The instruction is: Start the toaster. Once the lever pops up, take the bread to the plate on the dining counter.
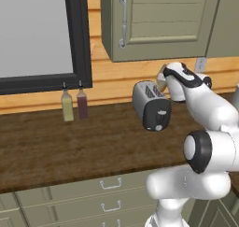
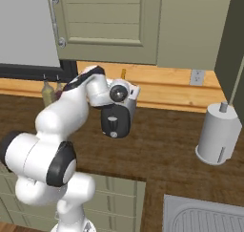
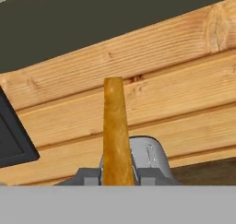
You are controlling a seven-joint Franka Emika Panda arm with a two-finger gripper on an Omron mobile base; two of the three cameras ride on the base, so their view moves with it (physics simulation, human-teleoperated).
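The silver-grey toaster (image 1: pixel 150 104) stands on the wood worktop (image 1: pixel 70 142) with its black end face (image 2: pixel 113 121) turned toward me. My gripper (image 1: pixel 163 81) hovers just above the toaster's far end, shut on the bread (image 1: pixel 161 77). In the hand view the bread (image 3: pixel 115 131) is seen edge-on, a golden-tan slice rising between the two fingertips (image 3: pixel 87 177), with the toaster (image 3: pixel 150 156) just behind and below it. A thin sliver of bread (image 2: pixel 123 74) pokes up behind the hand. The plate and the dining counter are out of view.
Two bottles (image 1: pixel 68 105) (image 1: pixel 82 103) stand against the wood wall left of the toaster. A paper towel roll (image 2: pixel 218 135) stands at the right, and a sink (image 2: pixel 205 216) lies at the lower right. A cabinet (image 1: pixel 158 20) hangs overhead.
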